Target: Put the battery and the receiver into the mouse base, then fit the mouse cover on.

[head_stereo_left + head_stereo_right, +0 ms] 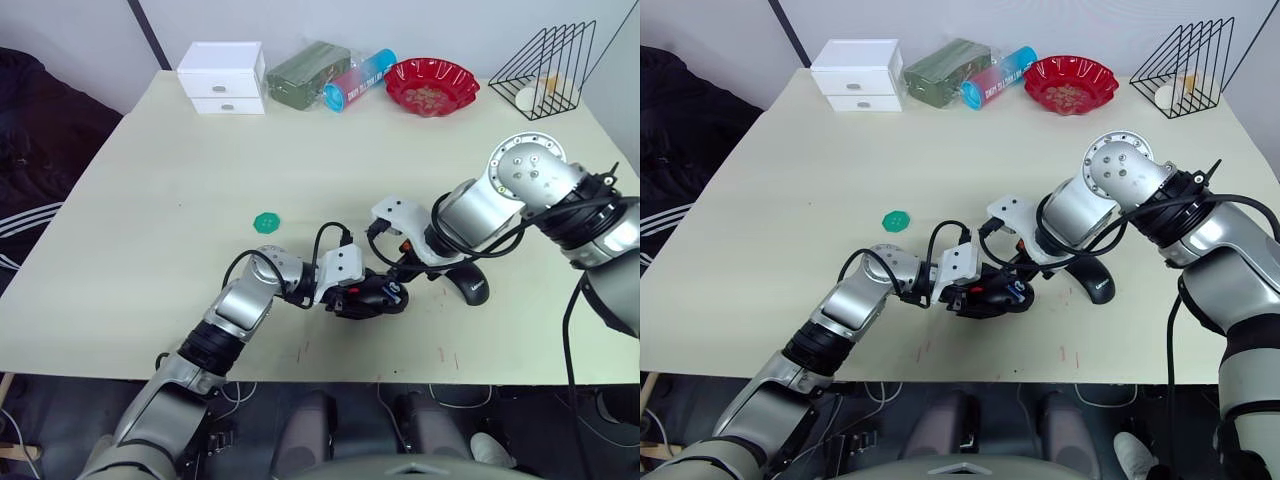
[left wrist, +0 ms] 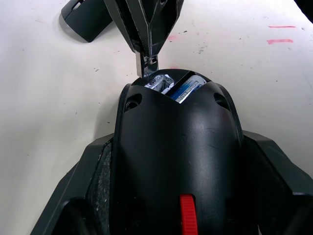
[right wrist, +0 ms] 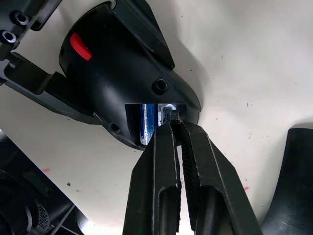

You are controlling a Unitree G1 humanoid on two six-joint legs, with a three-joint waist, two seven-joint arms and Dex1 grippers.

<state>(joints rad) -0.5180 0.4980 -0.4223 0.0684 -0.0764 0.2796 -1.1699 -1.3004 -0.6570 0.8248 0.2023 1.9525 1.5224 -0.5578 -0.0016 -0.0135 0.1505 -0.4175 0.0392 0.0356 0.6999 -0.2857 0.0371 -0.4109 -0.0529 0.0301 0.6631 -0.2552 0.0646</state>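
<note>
The mouse base (image 1: 368,297) is a black body with a red scroll wheel (image 2: 186,219), near the table's front edge at the middle. My left gripper (image 2: 178,161) is shut on its sides. A blue battery (image 2: 188,88) lies in its open rear compartment. My right gripper (image 3: 175,125) reaches in from the right, its tips at that compartment's edge, shut on a small silver receiver (image 2: 146,67). The mouse cover (image 1: 470,285), a smooth black shell, lies on the table just right of the base, under my right arm.
A green round cap (image 1: 266,222) lies left of centre. Along the far edge stand a white drawer box (image 1: 222,77), a green pack (image 1: 307,75), a blue-and-red tube (image 1: 358,80), a red bowl (image 1: 431,86) and a black wire rack (image 1: 545,70).
</note>
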